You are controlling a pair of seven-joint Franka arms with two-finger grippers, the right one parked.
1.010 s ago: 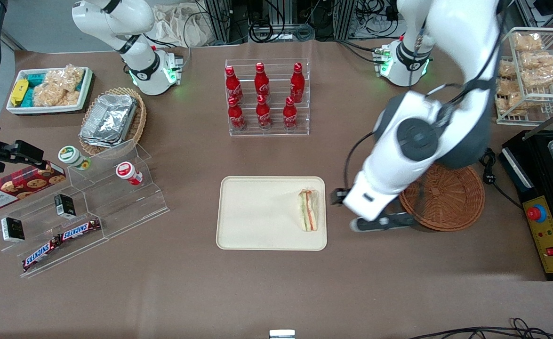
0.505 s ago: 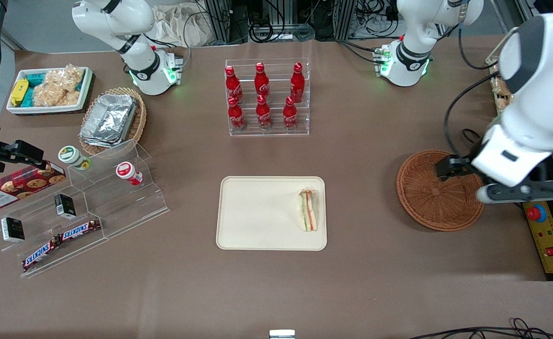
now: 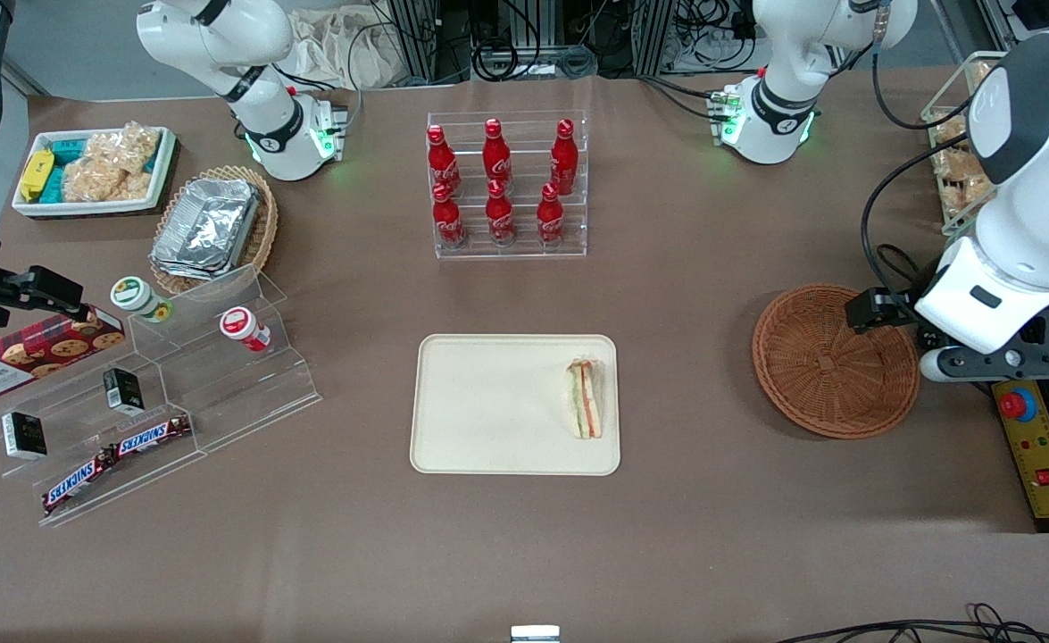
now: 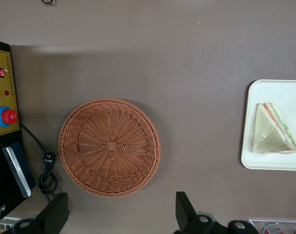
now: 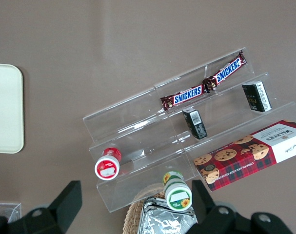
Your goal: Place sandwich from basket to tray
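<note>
The sandwich, a wrapped triangular wedge with orange and green filling, lies on the cream tray near the tray edge closest to the basket. It also shows in the left wrist view, on the tray. The round reddish-brown basket is empty, as the left wrist view also shows. My left gripper hangs high beside the basket, toward the working arm's end of the table. In the left wrist view the gripper is open and empty, its fingers wide apart.
A yellow control box with a red button lies below the gripper beside the basket. A wire rack of snack bags stands farther back. A rack of red bottles stands mid-table. An acrylic stand with snacks is toward the parked arm's end.
My left arm has swung from beside the tray, across the basket, toward the working arm's end of the table. The sandwich has stayed on the tray.
</note>
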